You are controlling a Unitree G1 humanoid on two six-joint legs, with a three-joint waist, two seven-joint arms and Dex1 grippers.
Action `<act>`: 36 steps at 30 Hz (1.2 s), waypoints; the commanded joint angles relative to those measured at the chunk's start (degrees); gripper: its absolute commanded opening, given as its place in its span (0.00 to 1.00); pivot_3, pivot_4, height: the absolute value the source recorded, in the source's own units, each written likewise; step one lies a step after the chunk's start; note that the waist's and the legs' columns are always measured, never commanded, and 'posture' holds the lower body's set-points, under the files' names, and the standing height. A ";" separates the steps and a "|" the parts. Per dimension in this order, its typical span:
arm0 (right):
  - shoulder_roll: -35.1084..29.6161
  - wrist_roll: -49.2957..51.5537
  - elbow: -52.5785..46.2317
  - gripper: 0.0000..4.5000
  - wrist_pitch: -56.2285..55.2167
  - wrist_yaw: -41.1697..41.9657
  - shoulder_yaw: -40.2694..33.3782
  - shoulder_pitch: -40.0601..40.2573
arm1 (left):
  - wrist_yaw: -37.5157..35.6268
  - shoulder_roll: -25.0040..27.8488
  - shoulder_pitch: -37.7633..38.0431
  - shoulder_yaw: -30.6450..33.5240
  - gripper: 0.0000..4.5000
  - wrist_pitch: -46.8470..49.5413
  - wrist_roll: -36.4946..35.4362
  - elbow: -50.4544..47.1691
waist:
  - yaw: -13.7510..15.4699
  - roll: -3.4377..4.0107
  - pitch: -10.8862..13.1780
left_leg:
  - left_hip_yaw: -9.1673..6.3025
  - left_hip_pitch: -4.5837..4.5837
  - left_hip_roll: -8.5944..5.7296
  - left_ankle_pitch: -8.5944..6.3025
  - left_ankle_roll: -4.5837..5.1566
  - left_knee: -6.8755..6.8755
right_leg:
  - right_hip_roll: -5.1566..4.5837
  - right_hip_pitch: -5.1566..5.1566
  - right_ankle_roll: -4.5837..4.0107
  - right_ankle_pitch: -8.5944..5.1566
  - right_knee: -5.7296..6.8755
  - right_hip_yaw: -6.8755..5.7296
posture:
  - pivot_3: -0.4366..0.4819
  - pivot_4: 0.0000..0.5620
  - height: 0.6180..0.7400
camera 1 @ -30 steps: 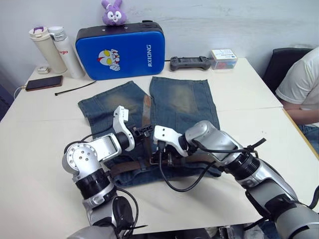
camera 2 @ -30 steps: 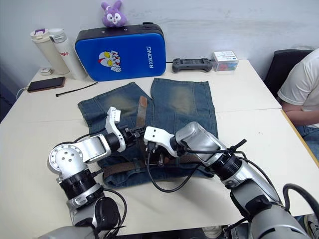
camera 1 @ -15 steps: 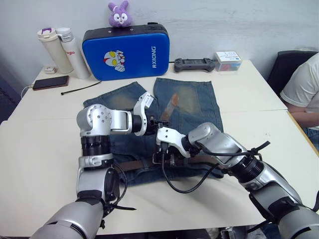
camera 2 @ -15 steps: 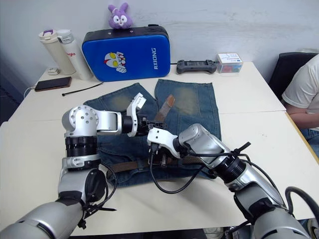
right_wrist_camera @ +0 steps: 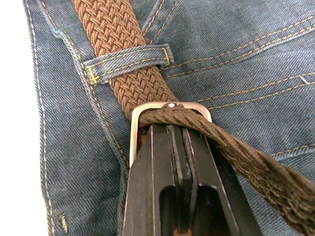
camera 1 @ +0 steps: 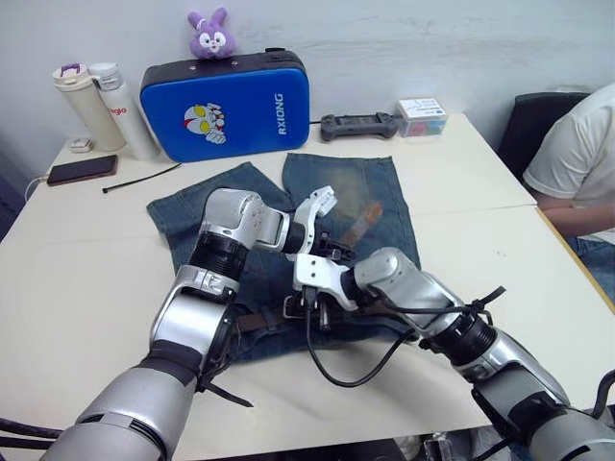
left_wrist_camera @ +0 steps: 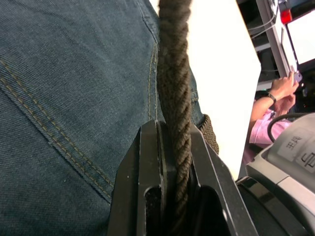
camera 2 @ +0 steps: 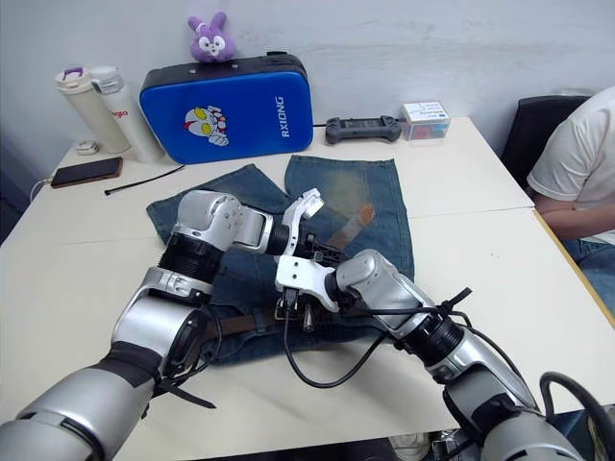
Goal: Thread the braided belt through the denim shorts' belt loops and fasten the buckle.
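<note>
Braided belt point(right_wrist_camera: 125, 59): dark brown, lying along the waistband of the denim shorts point(camera 1: 380, 197) at the near edge of the white table point(camera 1: 86, 279). One stretch passes under a belt loop point(right_wrist_camera: 129, 60); the free end has gone through the silver buckle point(right_wrist_camera: 170, 109) and rises taut toward 1 o'clock, its tan tip point(camera 1: 365, 219) in the air above the right leg of the shorts.

My right gripper point(right_wrist_camera: 178, 129): jaws closed, tips pressed against the buckle frame where the strap leaves it. Whether they pinch the strap itself, I cannot tell.

My left gripper point(left_wrist_camera: 173, 132): jaws clamped on the free length of the belt, which runs straight out between my fingers point(left_wrist_camera: 147, 162). This gripper sits just beyond the right one, at 1 o'clock from the buckle.

Denim shorts: spread flat, waistband toward me, legs pointing to 12 o'clock, paler worn patches on both legs.

Further out, far edge of the table:
- blue case point(camera 1: 226, 104) with a purple plush rabbit point(camera 1: 205, 34) on top, at 11 o'clock
- two flasks point(camera 1: 101, 96), a phone point(camera 1: 82, 170) and a black cable tie point(camera 1: 139, 177), at 10 o'clock
- black controller point(camera 1: 357, 124) and small box point(camera 1: 423, 115), at 1 o'clock

A person in a white shirt point(camera 1: 575, 163) sits at 3 o'clock.
</note>
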 commanded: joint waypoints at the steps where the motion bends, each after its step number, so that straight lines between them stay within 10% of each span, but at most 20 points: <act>1: -0.29 -6.65 12.32 0.01 5.52 -2.52 9.35 7.21 | -4.11 -2.05 -4.11 1.55 0.00 -3.34 -2.49 -4.04 | 0.02 0.09 -0.05 | 0.00 0.03 0.01 0.00 0.00 -0.02 | 0.00 0.02 0.01 -0.01 0.00 0.00 | 0.48 0.27 1.00; 13: -3.05 -4.62 3.62 0.01 7.49 -3.65 0.16 6.30 | -3.05 6.49 0.52 6.92 0.00 3.50 -4.07 -11.76 | 0.17 -0.09 0.73 | -0.05 -0.14 0.01 0.18 -0.12 -0.08 | 0.00 -0.19 0.01 -0.02 0.12 0.01 | 0.48 0.27 1.00; 26: -3.68 0.12 -8.47 0.01 11.36 -4.12 -8.49 7.83 | 1.06 4.53 5.19 13.06 0.00 9.77 -6.03 -19.91 | 1.81 -0.29 1.76 | -0.15 -1.45 -0.18 0.30 0.04 0.20 | -0.09 -1.34 -0.24 0.16 0.25 -0.02 | 0.48 0.27 1.00; 36: -10.12 12.03 -18.19 0.90 18.15 -1.55 -23.94 8.60 | 0.24 6.23 8.95 9.56 0.00 9.03 -6.74 -25.47 | 2.57 -0.29 2.41 | -0.15 -2.95 -0.34 0.65 0.72 0.36 | -0.19 -2.87 -0.26 0.17 0.34 0.00 | 0.48 0.27 1.00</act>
